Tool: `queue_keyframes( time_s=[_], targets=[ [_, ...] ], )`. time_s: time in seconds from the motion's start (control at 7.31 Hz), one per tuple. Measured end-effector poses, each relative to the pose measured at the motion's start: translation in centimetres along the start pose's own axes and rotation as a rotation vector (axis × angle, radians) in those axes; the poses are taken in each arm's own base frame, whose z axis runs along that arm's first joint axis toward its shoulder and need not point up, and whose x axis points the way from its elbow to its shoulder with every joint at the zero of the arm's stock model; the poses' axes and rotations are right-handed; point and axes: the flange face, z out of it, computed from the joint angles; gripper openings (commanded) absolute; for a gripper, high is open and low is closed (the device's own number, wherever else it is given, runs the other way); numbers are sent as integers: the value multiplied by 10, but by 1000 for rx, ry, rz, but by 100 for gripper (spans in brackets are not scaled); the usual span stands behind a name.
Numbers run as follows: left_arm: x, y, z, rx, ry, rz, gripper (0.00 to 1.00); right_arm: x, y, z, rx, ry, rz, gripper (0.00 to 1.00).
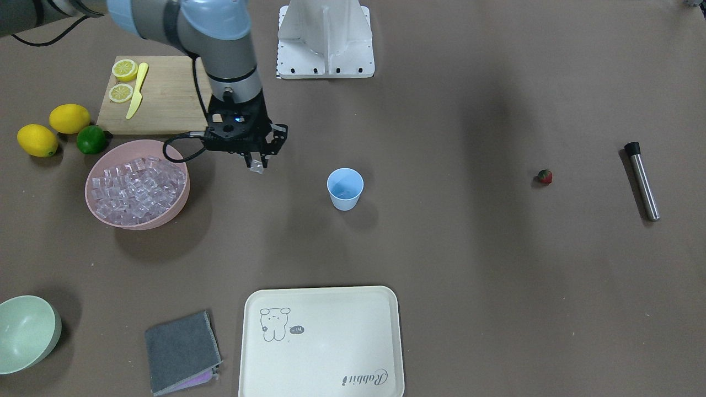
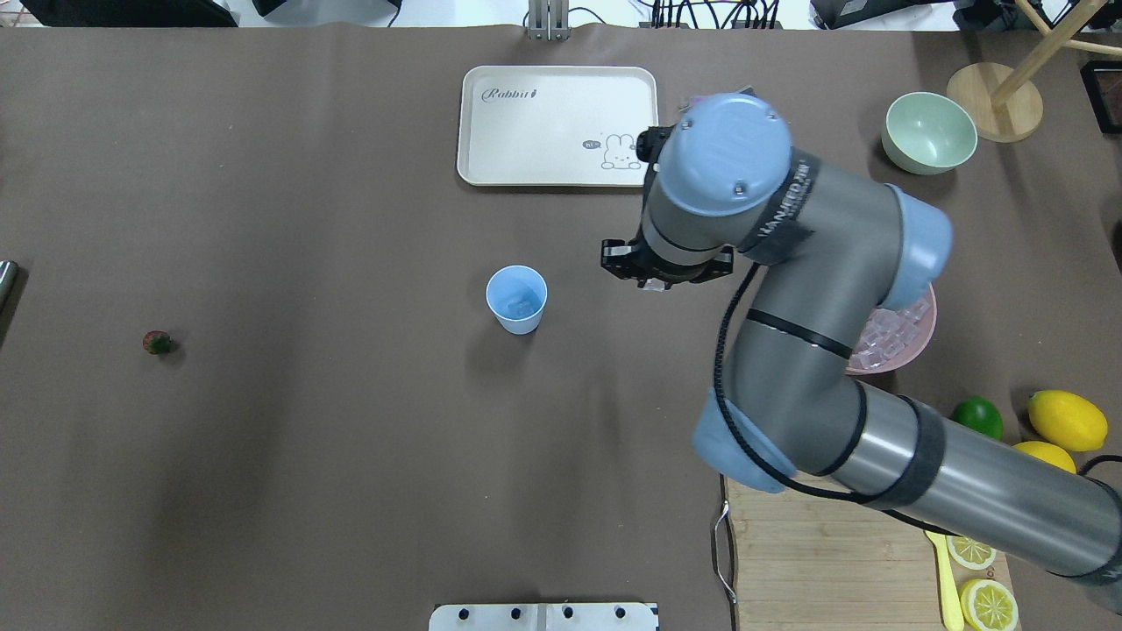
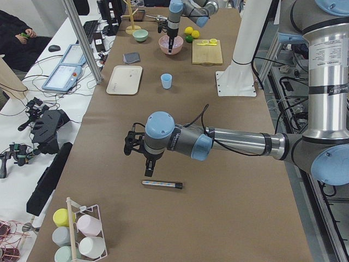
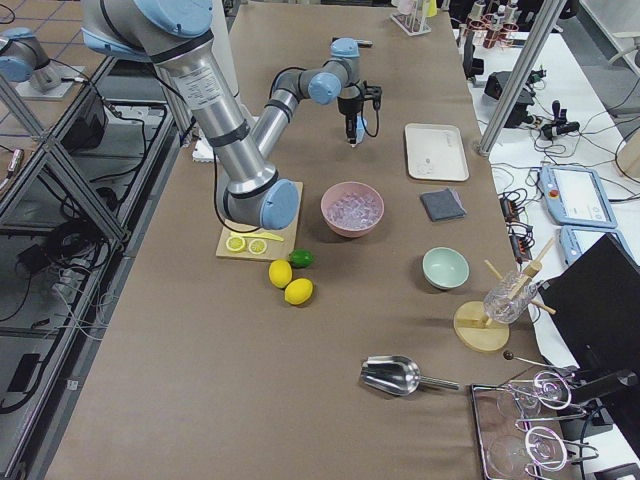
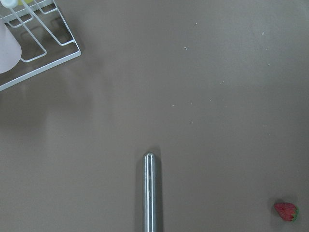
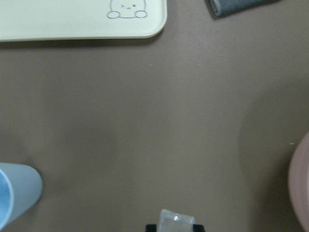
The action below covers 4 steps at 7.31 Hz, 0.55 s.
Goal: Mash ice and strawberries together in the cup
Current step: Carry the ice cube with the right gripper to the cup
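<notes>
The light-blue cup [image 1: 345, 188] stands upright mid-table, also seen in the overhead view [image 2: 516, 298]. My right gripper [image 1: 256, 164] hangs between the pink bowl [image 1: 181, 199] and the cup, shut on one clear ice cube [image 6: 176, 221]. More ice [image 1: 135, 187] fills the pink bowl. The tiny red strawberry [image 1: 545, 176] lies alone on the table far from the cup, near a steel muddler [image 1: 642, 182]. My left gripper [image 3: 148, 169] hovers over the muddler; I cannot tell whether it is open or shut. The left wrist view shows the muddler [image 5: 150, 193] and strawberry [image 5: 286, 211].
A cream tray [image 1: 320, 342], grey cloth [image 1: 182, 350] and pale green bowl [image 1: 25, 333] sit on the operators' side. A cutting board [image 1: 160, 94] with lemon halves and a knife, two lemons and a lime [image 1: 91, 139] lie beside the pink bowl. A wire cup rack [image 5: 38, 43] stands near the left arm.
</notes>
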Motion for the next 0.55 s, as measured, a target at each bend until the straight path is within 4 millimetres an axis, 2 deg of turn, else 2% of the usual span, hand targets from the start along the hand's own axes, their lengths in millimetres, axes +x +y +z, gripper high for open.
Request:
queue_keyframes(
  time_s=[0.27, 0.41, 0.55],
  targets=[
    [-3, 0, 2, -3, -1, -3, 98, -85, -1, 7, 17, 12, 77, 28],
    [-3, 0, 2, -3, -2, -4, 98, -115, -1, 7, 22, 18, 99, 28],
    [-4, 0, 2, -5, -2, -5, 98, -134, 2, 9, 27, 22, 108, 29]
  ],
)
